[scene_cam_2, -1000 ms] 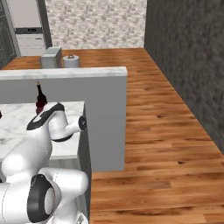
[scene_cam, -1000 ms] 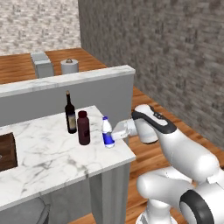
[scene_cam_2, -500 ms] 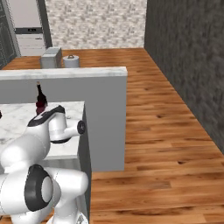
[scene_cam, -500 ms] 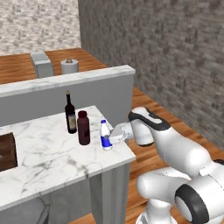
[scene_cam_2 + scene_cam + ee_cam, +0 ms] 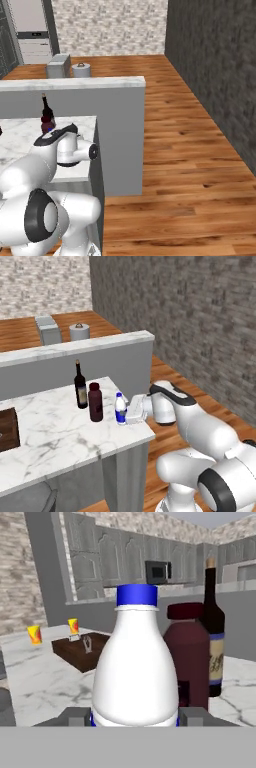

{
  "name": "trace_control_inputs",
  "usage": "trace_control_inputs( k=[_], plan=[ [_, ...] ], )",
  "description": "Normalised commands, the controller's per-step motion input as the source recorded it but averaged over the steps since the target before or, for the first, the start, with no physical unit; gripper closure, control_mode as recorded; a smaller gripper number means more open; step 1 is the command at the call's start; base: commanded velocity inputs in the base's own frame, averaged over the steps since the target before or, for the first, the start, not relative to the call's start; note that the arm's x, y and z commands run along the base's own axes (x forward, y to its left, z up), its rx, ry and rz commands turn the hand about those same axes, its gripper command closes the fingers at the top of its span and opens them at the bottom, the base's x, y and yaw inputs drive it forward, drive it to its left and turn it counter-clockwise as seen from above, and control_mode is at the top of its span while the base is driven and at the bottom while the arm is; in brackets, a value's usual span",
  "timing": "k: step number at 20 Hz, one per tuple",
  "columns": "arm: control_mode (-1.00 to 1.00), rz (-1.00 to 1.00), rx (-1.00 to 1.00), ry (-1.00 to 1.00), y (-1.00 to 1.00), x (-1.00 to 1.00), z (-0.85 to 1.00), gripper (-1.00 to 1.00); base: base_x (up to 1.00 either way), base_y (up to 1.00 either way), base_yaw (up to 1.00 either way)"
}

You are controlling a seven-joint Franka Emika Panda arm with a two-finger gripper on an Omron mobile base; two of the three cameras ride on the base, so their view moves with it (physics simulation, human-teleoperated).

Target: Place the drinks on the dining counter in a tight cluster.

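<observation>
1. The water bottle stands upright on the dining counter, near its right-hand edge and just beside the maroon bottle. The wine bottle stands just behind that one. All three drinks are already close together.

2. The gripper comes in level from the counter's edge, and its two finger tips flank the middle of the water bottle, widely parted. In the hand view they sit right against its sides, so I judge it is gripped around its middle.

3. Risk: a grip around the middle of a tall, light bottle leaves its top free. A quick push inward could tilt it into the maroon bottle.

4. Risk: if the maroon bottle is struck, it may knock the slim wine bottle, which looks the easiest to topple.

5. Risk: the bottle sits near the counter's edge. Letting go while drawing back could drag it outward, towards the floor.

6. Farther off, the brown tray and two small orange cups stand well apart and seem out of danger.
</observation>
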Motion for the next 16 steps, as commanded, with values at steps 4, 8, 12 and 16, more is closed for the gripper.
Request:
trace_control_inputs(
  k=[4, 8, 12, 16],
  plan=[
    [-1.00, 0.00, 0.00, -0.05, 0.00, 0.00, 0.00, 1.00, 0.00, 0.00, 0.00],
    [-1.00, 0.00, 0.00, 0.00, 0.12, 0.05, 0.00, 1.00, 0.00, 0.00, 0.00],
    [-1.00, 0.00, 0.00, 0.00, 0.20, 0.19, 0.00, 1.00, 0.00, 0.00, 0.00],
    [-1.00, 0.00, 0.02, 0.00, 0.13, 0.19, 0.00, 1.00, 0.00, 0.00, 0.00]
  ],
)
